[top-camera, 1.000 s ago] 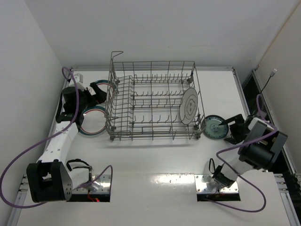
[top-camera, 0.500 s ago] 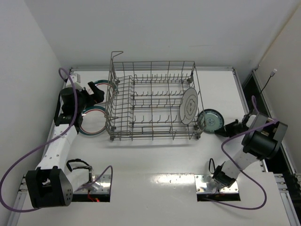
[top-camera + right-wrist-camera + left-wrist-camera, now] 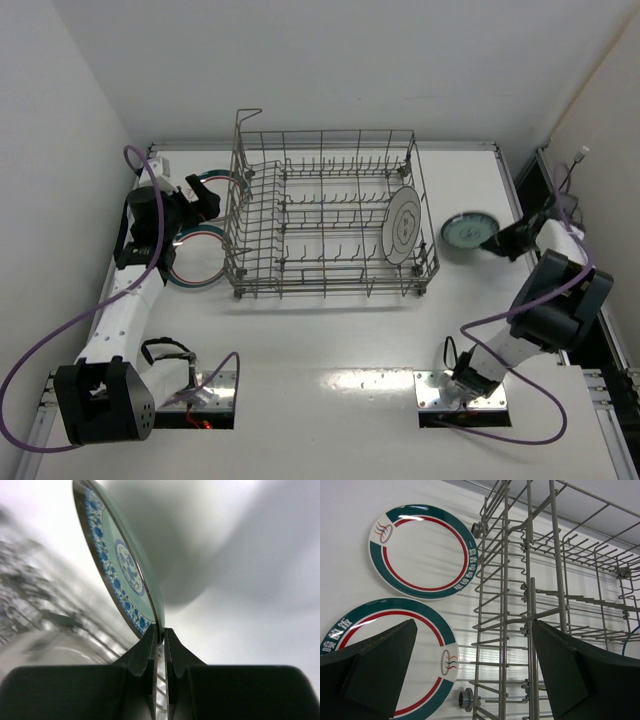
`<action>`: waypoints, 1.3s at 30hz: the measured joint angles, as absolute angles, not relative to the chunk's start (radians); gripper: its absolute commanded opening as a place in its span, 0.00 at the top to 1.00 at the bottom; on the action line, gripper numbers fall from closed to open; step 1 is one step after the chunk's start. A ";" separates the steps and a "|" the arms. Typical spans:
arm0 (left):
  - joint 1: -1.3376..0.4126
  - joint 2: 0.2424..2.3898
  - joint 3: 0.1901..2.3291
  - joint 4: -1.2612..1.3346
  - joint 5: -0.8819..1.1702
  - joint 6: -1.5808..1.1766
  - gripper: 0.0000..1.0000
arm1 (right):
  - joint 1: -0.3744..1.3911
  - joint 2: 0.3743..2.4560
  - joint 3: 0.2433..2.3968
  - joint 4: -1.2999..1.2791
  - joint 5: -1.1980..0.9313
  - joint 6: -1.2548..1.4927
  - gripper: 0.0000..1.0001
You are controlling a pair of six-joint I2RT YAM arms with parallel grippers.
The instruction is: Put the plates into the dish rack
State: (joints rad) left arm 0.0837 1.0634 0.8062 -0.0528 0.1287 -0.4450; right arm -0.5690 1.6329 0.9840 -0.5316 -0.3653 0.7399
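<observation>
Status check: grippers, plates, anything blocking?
Right gripper shut on teal-blue plate, rim pinched, on edge right of dish rack. Left gripper open above two banded plates lying flat. Grey-ringed plate stands at rack's right end; no blocker seen.

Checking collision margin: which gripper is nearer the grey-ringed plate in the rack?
Right. The right gripper, shut on the teal plate, sits just right of the grey-ringed plate; the left gripper is across the dish rack.
</observation>
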 measured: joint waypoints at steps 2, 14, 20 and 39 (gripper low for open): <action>0.084 1.063 0.806 -0.054 0.128 -0.445 0.01 | -0.551 1.604 1.105 -0.545 -0.315 0.734 1.00; 0.084 1.063 0.806 -0.056 0.126 -0.445 0.01 | -0.195 1.386 1.455 -0.603 -0.010 0.668 1.00; 0.084 1.064 0.806 -0.056 0.125 -0.445 0.01 | 0.086 1.324 1.459 -0.676 0.194 0.608 1.00; 0.083 1.064 0.806 -0.058 0.125 -0.445 0.01 | 0.513 1.551 1.523 -0.932 0.666 0.564 1.00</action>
State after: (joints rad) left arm 0.0834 1.0637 0.8062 -0.0582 0.1246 -0.4450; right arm 0.5125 1.5513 1.5234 -0.9321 0.6662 0.5640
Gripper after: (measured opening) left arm 0.991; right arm 0.021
